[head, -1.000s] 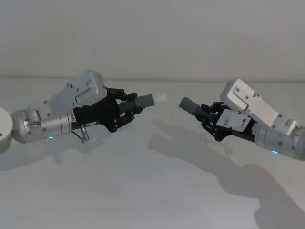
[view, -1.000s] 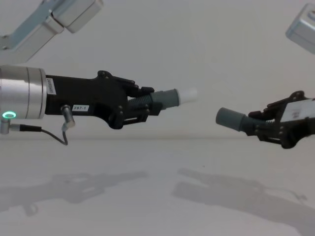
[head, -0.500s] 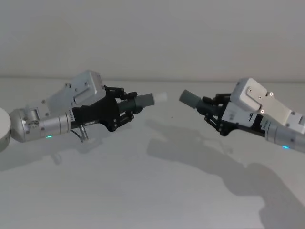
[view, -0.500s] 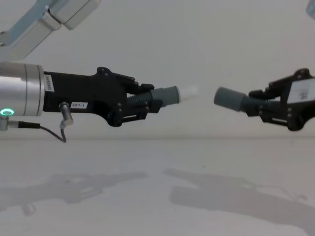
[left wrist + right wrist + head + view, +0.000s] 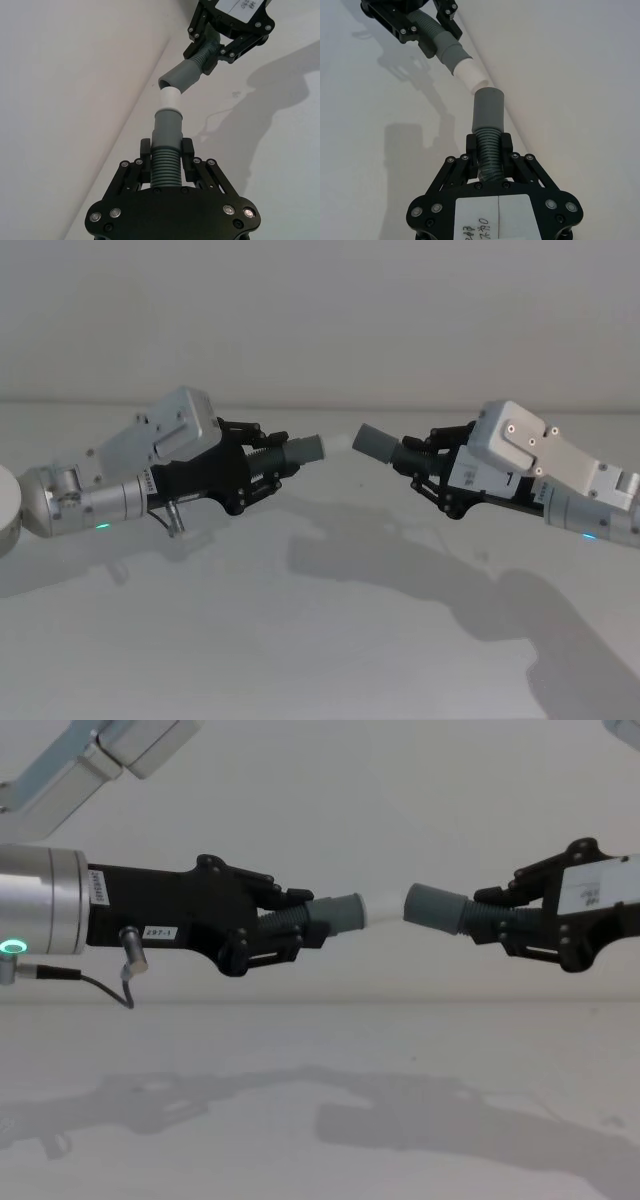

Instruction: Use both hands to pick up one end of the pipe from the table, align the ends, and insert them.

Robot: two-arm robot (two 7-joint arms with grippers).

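Below, we see the off-white counter [image 5: 300,660] spread wide, with dark shadows [image 5: 400,570] lying on it. Our left hand [image 5: 290,923], on a silver wrist [image 5: 45,915] with a green ring light [image 5: 14,948], extends from the left. It is clamped on the corrugated part of the left hose piece [image 5: 165,167], which is held in the air clear of the counter. Our right hand [image 5: 500,920] extends from the right at about the same height, its fingers closed around the ribbed right hose piece [image 5: 488,150]. The two pieces point at each other, but at a clear angle, not yet in line. The wider socket cuff [image 5: 487,110] faces the narrower cuff [image 5: 167,127]. The narrower cuff's whitish tip [image 5: 169,97] sits right at the socket's mouth; we cannot tell whether it has gone in.
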